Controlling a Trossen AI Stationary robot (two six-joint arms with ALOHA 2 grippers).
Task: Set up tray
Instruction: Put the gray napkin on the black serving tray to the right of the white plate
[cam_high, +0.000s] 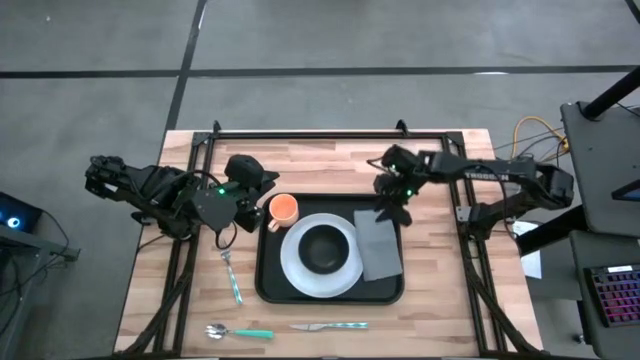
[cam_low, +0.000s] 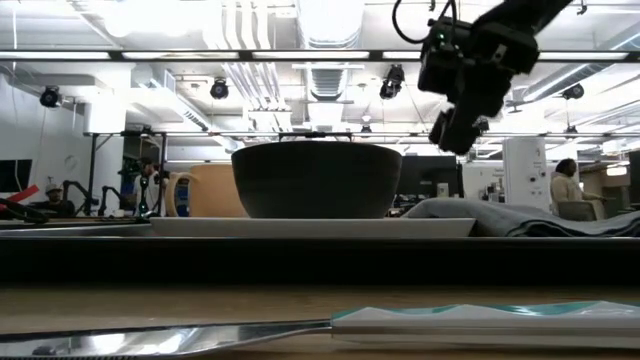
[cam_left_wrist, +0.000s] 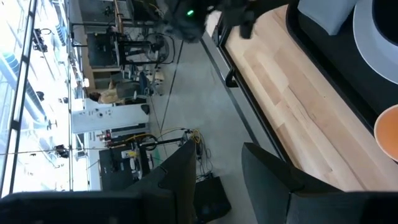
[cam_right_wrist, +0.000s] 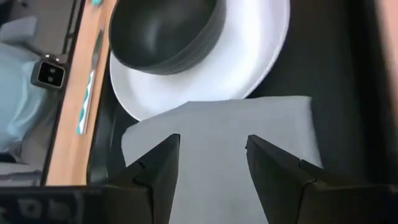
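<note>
On the wooden table (cam_high: 440, 300), the black tray (cam_high: 270, 285) lies at centre, between the two arms. It carries a white plate (cam_high: 295, 272) with a dark bowl (cam_high: 322, 248) on it, a grey folded napkin (cam_high: 378, 250) just beside the plate on the right, and an orange cup (cam_high: 284, 209) in its far-left corner. A fork (cam_high: 232, 277), a spoon (cam_high: 238, 332) and a knife (cam_high: 328, 326) lie on the table outside the tray, not yet loaded.

The right gripper (cam_right_wrist: 208, 163) hangs above the napkin's far end, fingers spread and gripping nothing. The left gripper (cam_high: 258, 196) is held high above the table; its fingers stand partly apart, apparently empty.

Risk: the napkin lies loose. A low pass by the right gripper could snag it, dragging it against the plate. Likewise, a low sideways move of the left gripper could tip the cup.
</note>
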